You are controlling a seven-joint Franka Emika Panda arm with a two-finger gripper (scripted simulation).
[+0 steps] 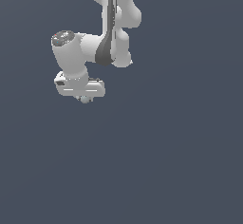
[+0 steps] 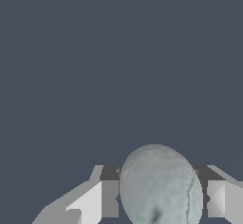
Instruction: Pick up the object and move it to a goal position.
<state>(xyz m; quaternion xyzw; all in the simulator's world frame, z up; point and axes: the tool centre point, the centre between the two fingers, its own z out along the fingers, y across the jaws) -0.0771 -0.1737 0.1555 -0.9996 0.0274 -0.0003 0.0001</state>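
Observation:
The object, a small pale grey-bluish sphere (image 2: 159,185), sits between my gripper's (image 2: 163,198) two fingers (image 2: 109,198) in the wrist view, and both pads press against its sides. In the exterior view the sphere (image 1: 86,100) peeks out just under the white hand, at the gripper (image 1: 85,98), in the upper left part of the picture. The fingers themselves are mostly hidden behind the hand there. No goal marker shows in either view.
The white arm (image 1: 111,23) comes down from the top of the exterior view. All around is a plain dark blue-grey ground (image 1: 166,161) with no edges or other objects in view.

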